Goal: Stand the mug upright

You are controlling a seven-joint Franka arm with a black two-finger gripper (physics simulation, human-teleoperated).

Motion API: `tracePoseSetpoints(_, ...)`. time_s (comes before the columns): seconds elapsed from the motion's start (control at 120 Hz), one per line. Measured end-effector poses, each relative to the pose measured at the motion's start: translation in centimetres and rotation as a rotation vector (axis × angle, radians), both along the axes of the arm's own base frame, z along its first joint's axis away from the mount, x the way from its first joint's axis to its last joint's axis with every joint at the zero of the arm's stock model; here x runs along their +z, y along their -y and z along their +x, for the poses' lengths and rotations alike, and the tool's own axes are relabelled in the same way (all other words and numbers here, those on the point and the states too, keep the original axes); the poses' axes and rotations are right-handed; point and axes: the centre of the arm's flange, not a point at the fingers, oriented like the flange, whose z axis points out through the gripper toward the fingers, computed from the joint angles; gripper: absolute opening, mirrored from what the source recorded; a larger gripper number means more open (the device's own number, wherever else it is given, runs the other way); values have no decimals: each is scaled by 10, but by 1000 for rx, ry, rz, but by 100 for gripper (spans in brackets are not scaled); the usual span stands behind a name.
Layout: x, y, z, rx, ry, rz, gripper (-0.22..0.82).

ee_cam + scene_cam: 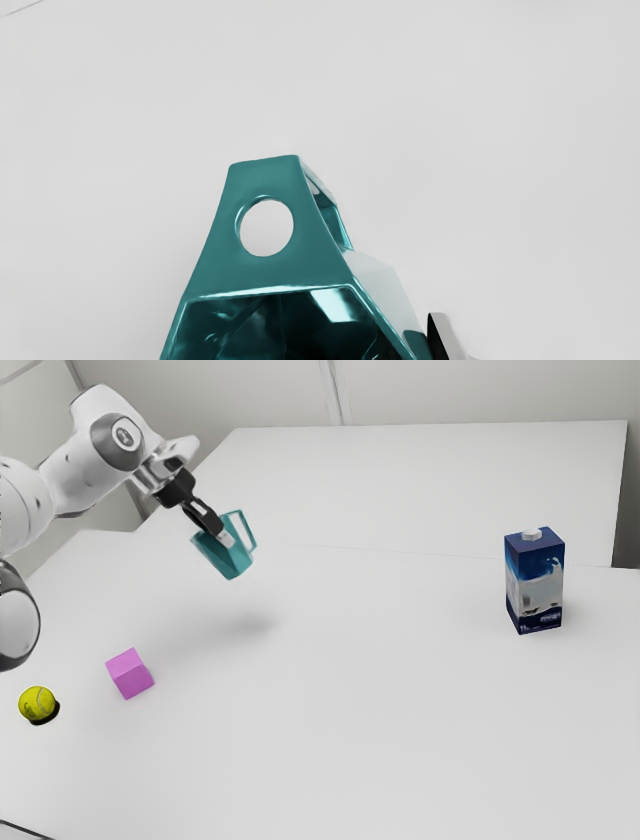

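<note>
In the exterior view the black gripper (pixel 224 538) is shut on the teal mug (pixel 233 558), which hangs in the air over the table, its shadow lying apart below it. The mug is tilted, with its handle toward the exterior view's upper right. In the wrist view the mug (pixel 270 275) turns its open mouth and dark inside toward the camera, the holed handle standing out from the rim. One finger of the gripper (pixel 305 345) shows beside the mug's wall; the mug hides the other.
On the white table (pixel 380 690) a blue and white milk carton (pixel 535 582) stands at the exterior view's right. A pink cube (pixel 130 674) and a yellow tennis ball (pixel 37 703) lie at the exterior view's left, nearer the camera than the mug.
</note>
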Motion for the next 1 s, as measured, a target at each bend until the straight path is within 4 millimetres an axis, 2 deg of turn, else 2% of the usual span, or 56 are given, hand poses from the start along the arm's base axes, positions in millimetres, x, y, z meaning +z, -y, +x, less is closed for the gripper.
tracePoseSetpoints(0.058, -5, 19, 9, -44, -5, 172, -17)
tracePoseSetpoints(0.133, -27, 34, 20, -64, -18, 328, -18)
tracePoseSetpoints(0.267, -61, 39, 19, -5, -35, 443, -18)
tracePoseSetpoints(0.575, -112, 41, 3, 224, -53, 421, -18)
tracePoseSetpoints(1.0, -146, 41, 3, 413, -97, 393, -18)
